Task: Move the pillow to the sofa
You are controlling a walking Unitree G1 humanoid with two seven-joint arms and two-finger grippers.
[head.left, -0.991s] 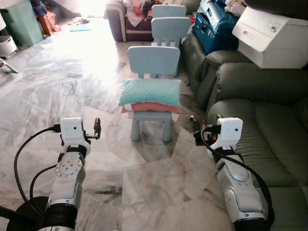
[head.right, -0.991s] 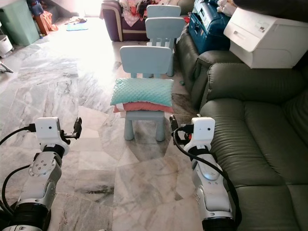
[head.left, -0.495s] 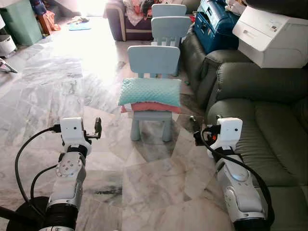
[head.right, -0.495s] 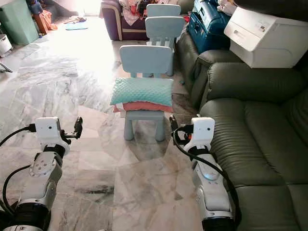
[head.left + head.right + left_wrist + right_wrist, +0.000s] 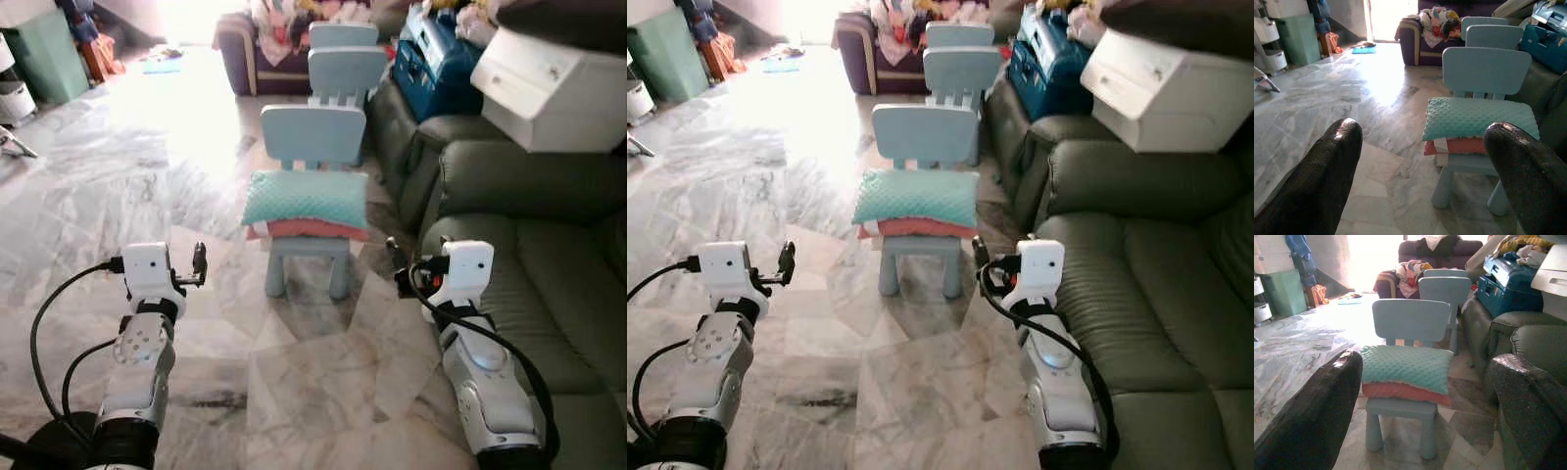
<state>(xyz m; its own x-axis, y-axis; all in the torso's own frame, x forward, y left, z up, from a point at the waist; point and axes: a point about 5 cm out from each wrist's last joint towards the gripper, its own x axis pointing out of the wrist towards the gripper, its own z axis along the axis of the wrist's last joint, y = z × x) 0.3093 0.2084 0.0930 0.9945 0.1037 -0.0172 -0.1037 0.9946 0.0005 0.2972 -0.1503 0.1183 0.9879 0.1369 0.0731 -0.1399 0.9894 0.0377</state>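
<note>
Nothing on the chair (image 5: 312, 137) has moved; the whole picture tipped a little, so the camera shifted. Both the left pincer (image 5: 199, 262) and right pincer (image 5: 393, 253) hang apart, well short of the chair. On its seat the green pillow (image 5: 306, 199) lies on a pink one (image 5: 312, 229), beside the sofa (image 5: 529, 255).

Two pillows lie stacked on the nearest chair: one teal pillow (image 5: 306, 199) on top of one pink pillow (image 5: 312, 229). Three light-blue chairs (image 5: 312, 166) stand in a row toward twelve o'clock. One green sofa (image 5: 549, 264) sits at two o'clock, one purple sofa (image 5: 245, 49) at twelve. Two grippers show, the left gripper (image 5: 199, 262) and the right gripper (image 5: 394, 257).
</note>
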